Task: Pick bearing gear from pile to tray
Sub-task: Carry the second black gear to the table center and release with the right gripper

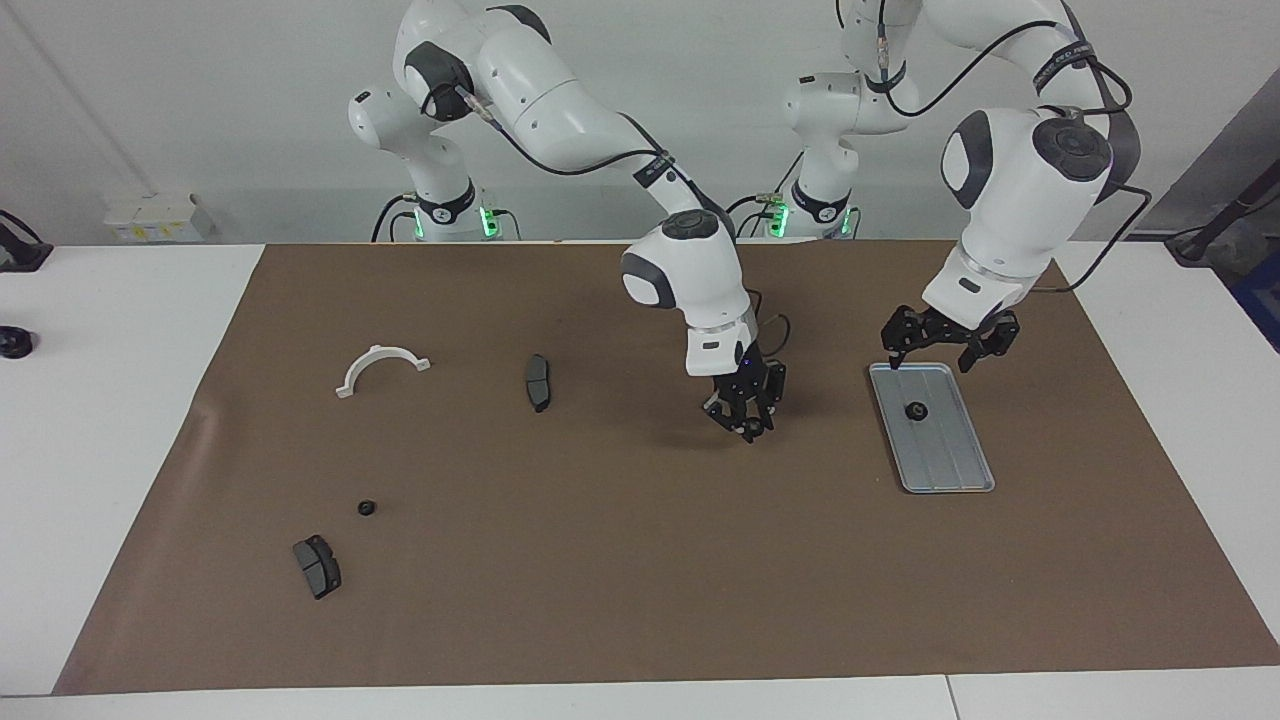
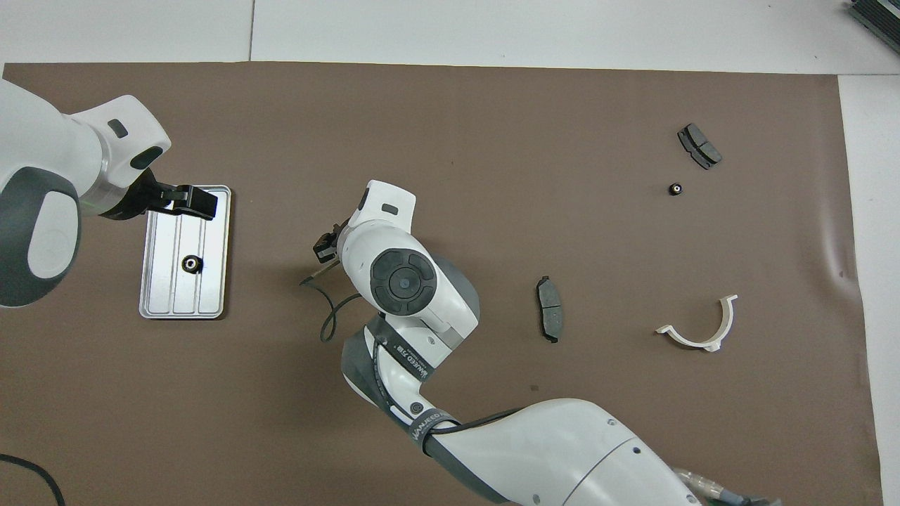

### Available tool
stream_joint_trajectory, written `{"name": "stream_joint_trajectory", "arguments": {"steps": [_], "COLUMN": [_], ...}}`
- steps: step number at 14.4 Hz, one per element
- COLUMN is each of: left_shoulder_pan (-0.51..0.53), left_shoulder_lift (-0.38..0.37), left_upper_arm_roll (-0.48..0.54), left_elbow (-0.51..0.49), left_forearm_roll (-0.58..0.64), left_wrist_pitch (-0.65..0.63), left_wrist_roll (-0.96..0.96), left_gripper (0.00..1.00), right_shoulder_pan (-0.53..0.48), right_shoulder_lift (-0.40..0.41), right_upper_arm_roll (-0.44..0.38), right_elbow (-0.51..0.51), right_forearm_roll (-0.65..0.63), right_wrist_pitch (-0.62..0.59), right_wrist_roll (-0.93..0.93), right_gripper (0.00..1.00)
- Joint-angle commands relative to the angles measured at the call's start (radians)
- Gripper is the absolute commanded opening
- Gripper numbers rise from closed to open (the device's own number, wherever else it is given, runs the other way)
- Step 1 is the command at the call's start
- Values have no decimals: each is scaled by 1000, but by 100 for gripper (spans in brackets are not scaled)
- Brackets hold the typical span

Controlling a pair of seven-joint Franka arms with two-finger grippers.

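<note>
My right gripper (image 1: 749, 428) hangs over the brown mat between the nearer brake pad (image 1: 537, 382) and the tray (image 1: 948, 462), shut on a small black bearing gear at its fingertips. The silver tray (image 2: 211, 295) lies toward the left arm's end and holds one bearing gear (image 1: 914, 410) (image 2: 190, 264). My left gripper (image 1: 932, 362) stands open high above the tray's end nearest the robots. Another loose gear (image 1: 366, 507) (image 2: 675, 188) rests in the pile toward the right arm's end.
The pile also has a white half-ring bracket (image 1: 382, 367) (image 2: 696, 334) and a second brake pad (image 1: 317, 566) (image 2: 699, 145) beside the loose gear. The right arm's elbow and cable arch over the mat's middle.
</note>
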Motion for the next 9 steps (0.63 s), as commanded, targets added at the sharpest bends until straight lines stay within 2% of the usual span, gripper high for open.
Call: {"name": "stream_joint_trajectory", "arguments": {"steps": [1,2,3,6,9], "left_shoulder_pan": [-24,-24,-24,-33,-78], "left_shoulder_lift": [-4,-4,-2,12,22], "left_upper_arm_roll": [8,10,10,8,8], "left_elbow": [-20,-20,-20,-40,-100], "left_forearm_roll": [-12,-12,-12,-13,-13], "left_wrist_pitch": [43,44,47,124,253], "left_wrist_roll": [-41,-41,-43,-114,-220], "left_gripper": [100,100,100,100,100], "right_shoulder_pan": [-7,-9,-10,-27,-116], "right_shoulder_lift": [-1,-3,-3,1,1], "right_upper_arm_roll": [1,1,1,-2,-2], "right_elbow": [-7,-7,-6,0,4], "right_forearm_roll": [-21,-18,-17,-18,-21], "right_wrist_pitch": [19,19,19,16,-1], "right_wrist_roll": [24,25,25,19,-16], "right_gripper": [52,71,78,81,81]}}
